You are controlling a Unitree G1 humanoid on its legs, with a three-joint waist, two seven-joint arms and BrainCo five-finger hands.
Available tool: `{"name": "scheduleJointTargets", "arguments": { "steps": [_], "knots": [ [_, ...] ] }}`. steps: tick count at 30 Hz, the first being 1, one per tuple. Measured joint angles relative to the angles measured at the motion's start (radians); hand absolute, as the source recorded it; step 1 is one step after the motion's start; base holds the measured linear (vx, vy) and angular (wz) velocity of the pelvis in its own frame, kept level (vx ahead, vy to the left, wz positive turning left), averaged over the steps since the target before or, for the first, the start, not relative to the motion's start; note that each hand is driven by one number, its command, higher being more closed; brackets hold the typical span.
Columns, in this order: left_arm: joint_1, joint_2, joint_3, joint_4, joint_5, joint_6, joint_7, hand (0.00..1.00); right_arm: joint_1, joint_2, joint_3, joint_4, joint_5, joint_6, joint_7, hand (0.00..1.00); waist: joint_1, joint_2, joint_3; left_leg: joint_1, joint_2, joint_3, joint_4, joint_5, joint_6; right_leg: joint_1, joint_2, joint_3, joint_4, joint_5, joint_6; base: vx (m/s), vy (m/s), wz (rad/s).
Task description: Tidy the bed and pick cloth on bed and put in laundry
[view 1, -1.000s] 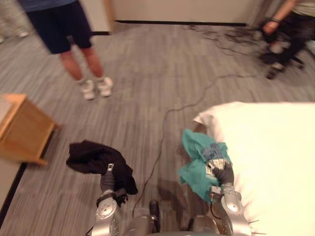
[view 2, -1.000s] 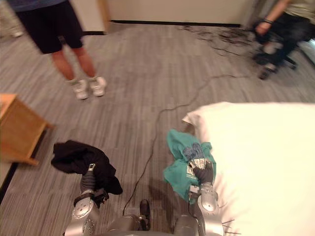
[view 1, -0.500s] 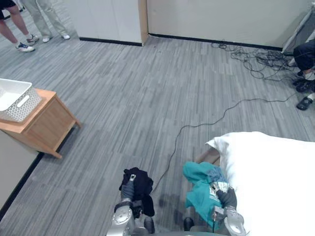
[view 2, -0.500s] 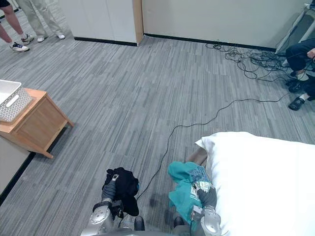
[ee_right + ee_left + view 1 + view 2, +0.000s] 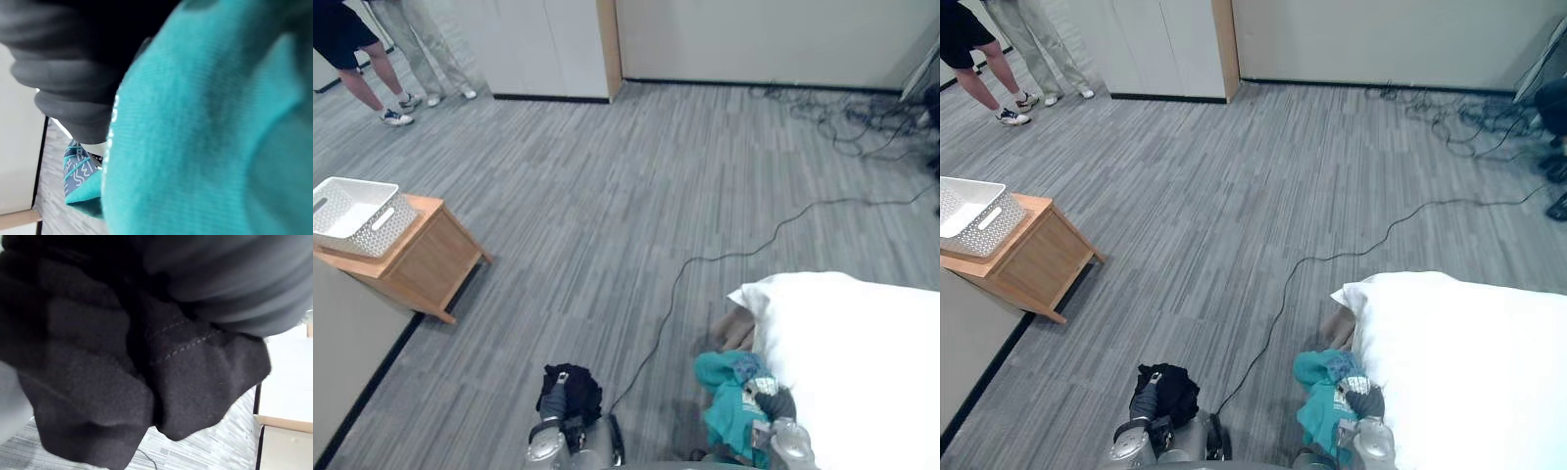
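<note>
Gripping crumpled teal knit, right robot hand, bunched black cloth opposite

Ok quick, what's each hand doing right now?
Left hand: buried in a crumpled black cloth; closed on it.
Right hand: buried in a bunched teal cloth; closed on it too.
</note>
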Motion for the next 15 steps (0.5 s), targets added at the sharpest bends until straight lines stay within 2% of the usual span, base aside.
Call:
{"name": "scheduleJointTargets", "arguments": {
  "steps": [1,2,3,4,5,6,7,8,9,10,11,12,13,15],
  "knots": [
    [-0.001,0.0,0.0,-0.008,0.008,0.0,-0.001,1.0,-0.005,-0.001,-0.002,0.0,0.0,0.0,-0.002,1.0,0.0,0.0,0.0,-0.001,-0.009,0.003,-0.07,0.006,-0.005,-0.001,-0.005,-0.002,-0.004,-0.002,0.004,0.32,0.097,0.19],
    [-0.004,-0.001,0.0,-0.02,0.015,0.0,-0.002,1.0,-0.019,-0.004,-0.006,0.0,0.0,0.001,-0.003,1.0,0.001,-0.001,0.001,-0.001,-0.029,0.007,-0.233,0.042,-0.025,0.0,-0.017,-0.012,-0.017,-0.009,0.014,0.35,0.128,0.17],
    [-0.003,0.0,0.003,-0.026,0.027,0.0,-0.008,1.0,-0.039,-0.012,-0.006,0.006,-0.001,0.001,-0.003,1.0,0.01,0.001,0.001,-0.003,-0.028,0.019,-0.36,0.072,-0.022,0.004,-0.019,-0.011,-0.024,-0.025,0.037,0.37,0.158,0.09],
    [-0.002,0.001,0.005,-0.025,0.031,0.001,-0.014,1.0,-0.046,-0.013,-0.007,0.01,-0.003,0.001,-0.003,1.0,0.018,0.003,0.001,-0.001,-0.028,0.025,-0.383,0.075,-0.02,0.008,-0.019,-0.009,-0.025,-0.034,0.048,0.47,0.226,-0.1],
    [0.001,0.007,0.009,-0.024,0.039,0.004,-0.021,1.0,-0.05,-0.014,-0.007,0.014,-0.014,0.003,0.0,1.0,0.032,-0.01,0.004,0.006,-0.03,0.027,-0.359,0.103,0.028,0.035,-0.035,-0.002,-0.017,-0.074,0.064,0.42,0.205,-0.11],
    [0.013,0.015,0.014,-0.024,0.042,0.005,-0.021,1.0,-0.047,-0.004,-0.007,0.017,-0.021,0.004,0.002,1.0,0.037,-0.047,0.006,0.011,-0.059,0.037,-0.32,0.08,0.06,0.046,-0.076,-0.002,0.015,-0.106,0.071,0.57,0.202,-0.13],
    [0.021,0.017,0.02,-0.026,0.048,0.004,-0.021,1.0,-0.043,0.007,-0.003,0.019,-0.03,0.002,0.008,1.0,0.041,-0.081,0.002,0.019,-0.085,0.05,-0.29,0.053,0.09,-0.005,-0.104,-0.002,0.17,-0.135,0.113,0.58,0.161,-0.03],
    [0.012,0.026,0.021,-0.021,0.048,0.005,-0.021,1.0,-0.052,0.019,-0.003,0.024,-0.042,0.002,0.01,1.0,0.033,-0.088,0.008,0.039,-0.091,0.052,-0.252,0.028,0.126,-0.118,-0.126,0.01,0.462,-0.111,0.163,0.59,0.154,0.02],
    [0.015,0.03,0.02,-0.02,0.048,0.005,-0.021,1.0,-0.055,0.029,-0.002,0.028,-0.05,0.003,0.015,1.0,0.028,-0.096,0.017,0.074,-0.1,0.052,-0.253,0.021,0.136,-0.166,-0.138,0.027,0.614,-0.053,0.2,0.58,0.184,0.14],
    [0.017,0.04,0.016,-0.02,0.048,0.009,-0.02,1.0,-0.06,0.044,0.003,0.031,-0.058,0.003,0.026,1.0,0.022,-0.108,0.044,0.164,-0.12,0.039,-0.267,-0.001,0.132,-0.236,-0.15,0.054,0.836,0.064,0.231,0.69,0.194,0.22],
    [0.015,0.052,0.004,-0.022,0.047,0.02,-0.019,1.0,-0.046,0.047,0.004,0.034,-0.058,0.003,0.028,1.0,0.018,-0.095,0.06,0.264,-0.126,0.004,-0.291,-0.03,0.132,-0.287,-0.154,0.011,0.999,0.027,0.174,0.69,0.172,0.27],
    [0.014,0.053,0.001,-0.024,0.047,0.021,-0.018,1.0,-0.043,0.045,0.004,0.034,-0.058,0.003,0.027,1.0,0.012,-0.084,0.065,0.3,-0.124,-0.016,-0.303,-0.04,0.137,-0.3,-0.155,-0.024,1.019,0.0,0.152,0.72,0.122,0.6],
    [0.013,0.06,-0.007,-0.035,0.047,0.021,-0.017,1.0,-0.04,0.045,0.005,0.013,-0.058,0.003,0.027,1.0,-0.011,-0.069,0.063,0.4,-0.116,-0.078,-0.359,-0.069,0.14,-0.374,-0.153,-0.149,0.951,-0.07,0.1,0.63,0.027,0.62],
    [-0.003,0.069,-0.019,-0.039,0.047,0.021,-0.015,1.0,-0.046,0.045,0.005,-0.013,-0.058,0.002,0.027,1.0,-0.026,-0.067,0.064,0.431,-0.113,-0.111,-0.378,-0.082,0.127,-0.437,-0.147,-0.183,0.822,-0.09,0.093,0.64,-0.048,0.72]
  ]
}}
